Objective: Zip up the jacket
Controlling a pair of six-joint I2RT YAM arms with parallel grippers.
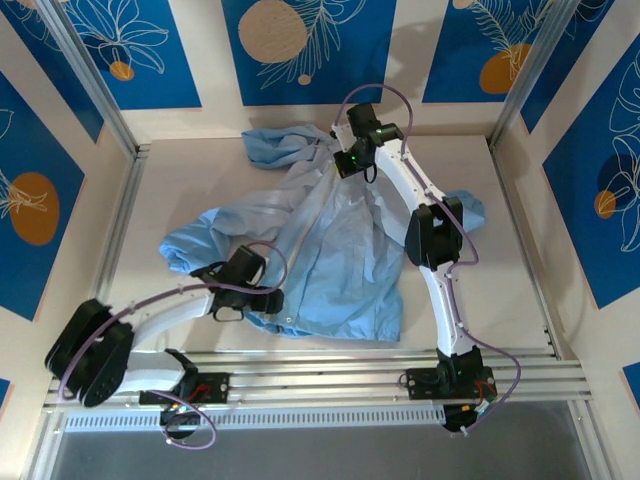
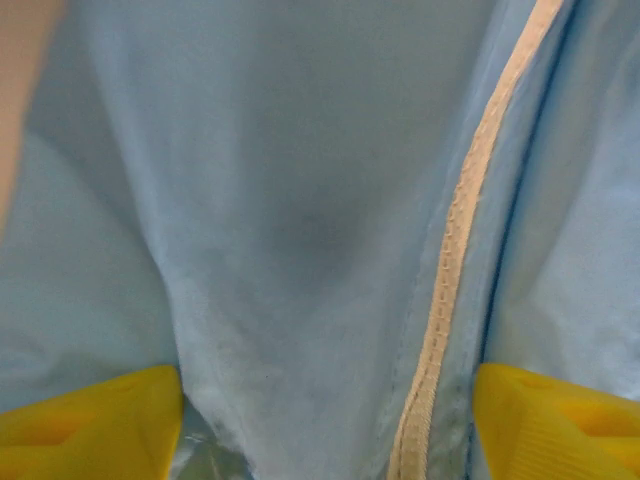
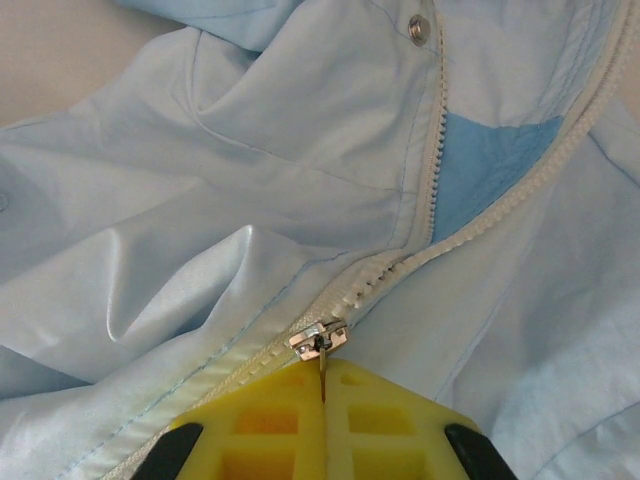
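Pinching the thin jacket's [image 3: 200, 200] metal pull [image 3: 321, 341] are blocky yellow right fingers [image 3: 265, 425].

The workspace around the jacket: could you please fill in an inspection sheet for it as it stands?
Surface: beige table, with the jacket lying on it.
Job's things: jacket spread out and rumpled; zipper slider sits partway along, teeth joined behind it and parted ahead of it.
Clutter: nothing seen.
Grippers: left jaws open over fabric beside the zipper tape; right jaws shut on the zipper pull.
Cables: purple cables looped along both arms.
Surroundings: blue leaf-print panels on the walls; metal rails at the near edge.
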